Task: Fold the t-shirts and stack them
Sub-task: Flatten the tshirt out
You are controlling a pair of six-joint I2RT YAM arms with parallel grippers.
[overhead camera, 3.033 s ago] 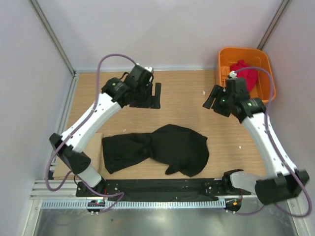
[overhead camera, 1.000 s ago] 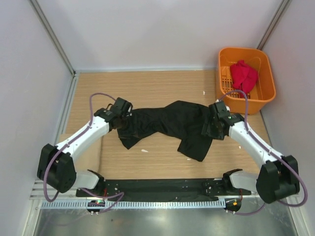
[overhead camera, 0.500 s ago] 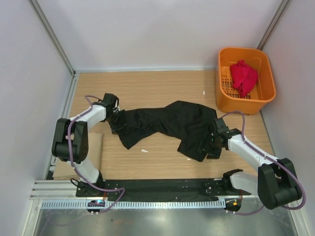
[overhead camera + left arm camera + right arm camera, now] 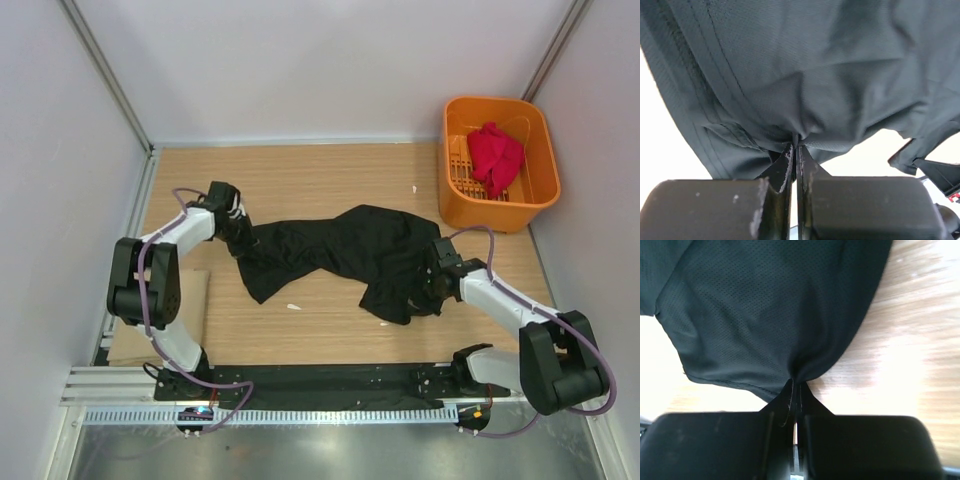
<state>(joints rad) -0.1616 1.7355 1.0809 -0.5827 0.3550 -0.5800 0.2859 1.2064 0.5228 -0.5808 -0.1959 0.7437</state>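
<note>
Flattening is in hand: the large plain black cloth t-shirt lies bunched mid-frame on the wooden counter, left fingers and right fingers each pinched on its fabric. Next, probably, draw it flat.

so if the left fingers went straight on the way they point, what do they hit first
The black t-shirt: the left fingers are shut on a fold of it, and cloth fills the view ahead. What lies behind is hidden.
</note>
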